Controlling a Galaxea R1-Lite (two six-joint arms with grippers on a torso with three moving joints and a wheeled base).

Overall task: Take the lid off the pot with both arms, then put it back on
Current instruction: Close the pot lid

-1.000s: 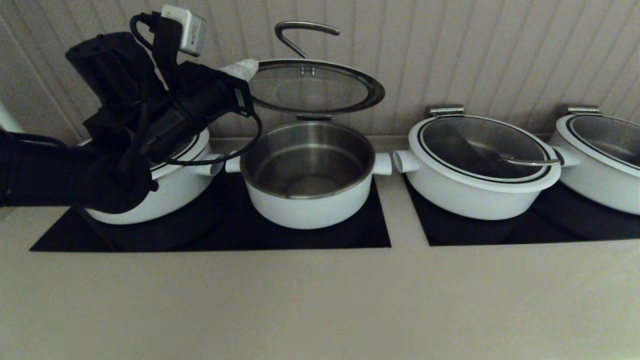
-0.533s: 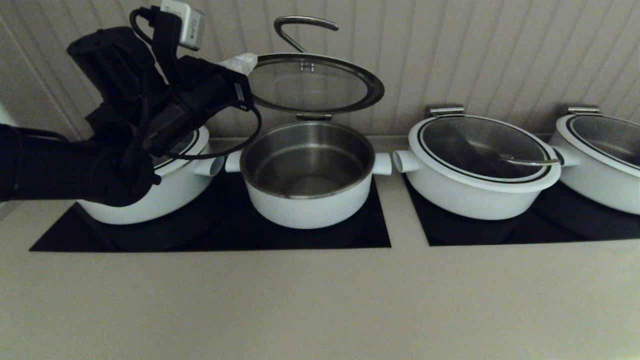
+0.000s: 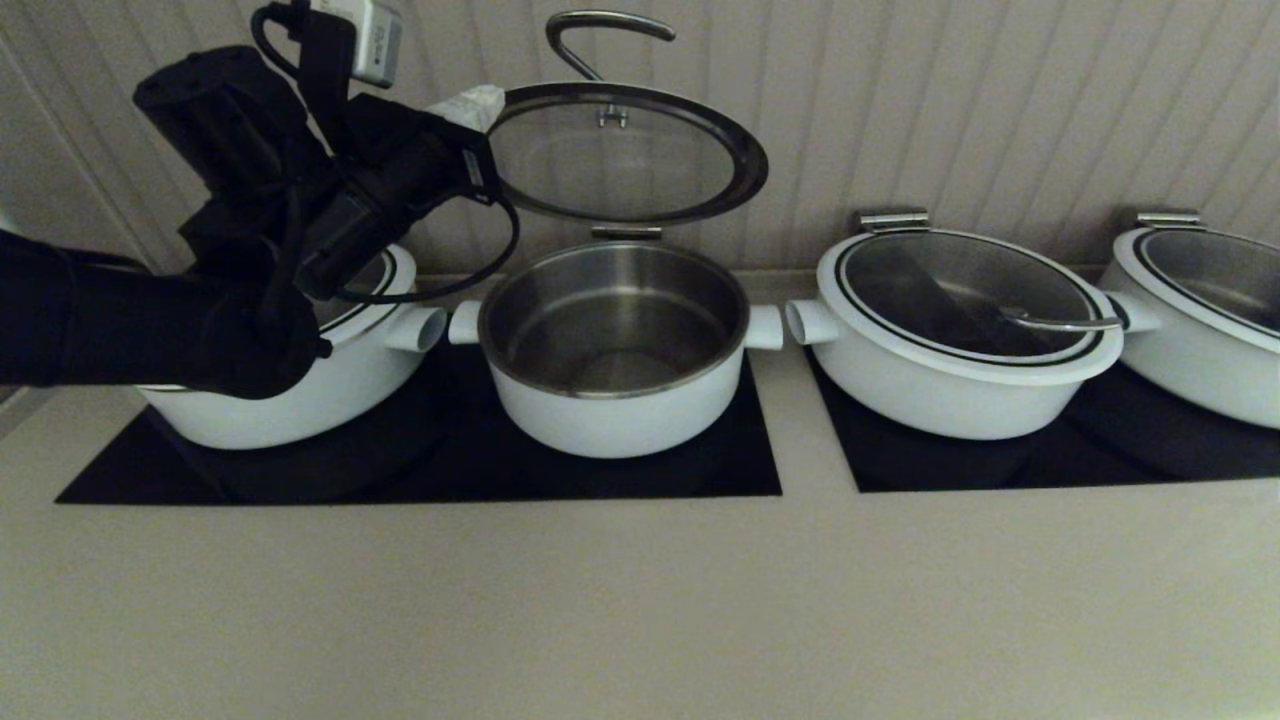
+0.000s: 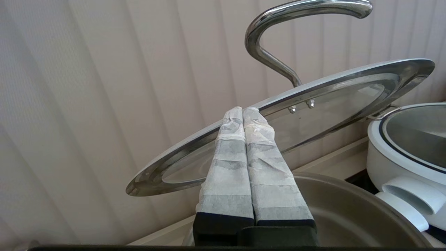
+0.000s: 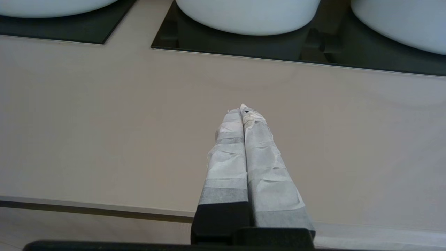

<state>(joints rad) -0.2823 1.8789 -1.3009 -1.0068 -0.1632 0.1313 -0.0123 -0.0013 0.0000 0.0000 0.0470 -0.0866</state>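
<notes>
Compared with a second ago, the lid (image 3: 625,152) has tipped further up at its front: its glass face shows rounder to the head camera and its top edge sits higher against the ribbed wall (image 3: 1000,100), while the left tool (image 3: 478,100) and its arm have risen with it. The left tool's taped fingers (image 4: 244,146) are pressed together under the lid's steel rim on its left side, touching the rim; whether they pinch it or only prop it from below cannot be told. The lid is hinged at the back of the open pot (image 3: 615,345), hanging over the pot's rear half, with its underside facing forward and down and its top turned toward the wall. Its curved steel handle (image 3: 600,35) stands out from the top, arching above the lid with its free end pointing to the robot's right. The pot stands open on a black cooktop (image 3: 420,450) set into the beige surface (image 3: 640,600), its steel inside bare. Just to its left a second white pot (image 3: 330,370) sits partly hidden behind the left arm, their side handles nearly touching. To the right, on another black cooktop (image 3: 1000,460), stand two more white pots (image 3: 960,335) with their lids down. The right tool (image 5: 243,109) hangs over the bare surface in front of the cooktops, fingers pressed together on nothing, well apart from the lid.
</notes>
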